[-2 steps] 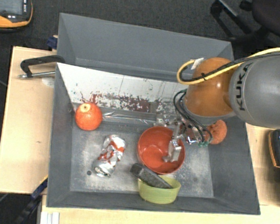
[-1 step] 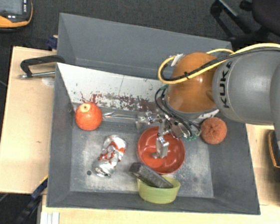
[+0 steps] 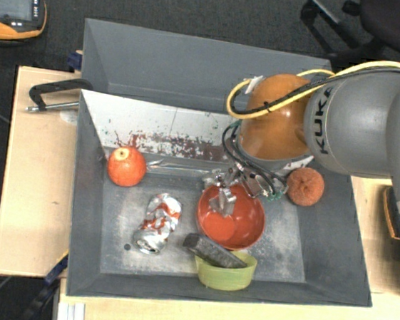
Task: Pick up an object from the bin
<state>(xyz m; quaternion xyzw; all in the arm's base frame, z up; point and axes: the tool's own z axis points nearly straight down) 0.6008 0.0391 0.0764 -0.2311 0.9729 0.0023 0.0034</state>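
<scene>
My end effector hangs low in the middle of the grey metal bin, its tip down inside a red bowl. It sits over the far left part of that bowl, close to the rim. Whether it touches the bowl I cannot tell, nor whether it is released or clenched.

The red bowl stands upright on the bin floor, slightly right of centre. Just near of it lies a pale green bowl, its rim touching or tucked under the red one's near edge. A dark grey flat block rests across the green bowl's far left rim, tilted, one end poking out to the left.

Left of the red bowl, apart from it, a crushed red and white drink can lies on its side. Farther left, toward the far wall, sits a red-orange round fruit with a small stem dimple. To the right of my wrist, a dull orange fruit rests against the right slope.
</scene>
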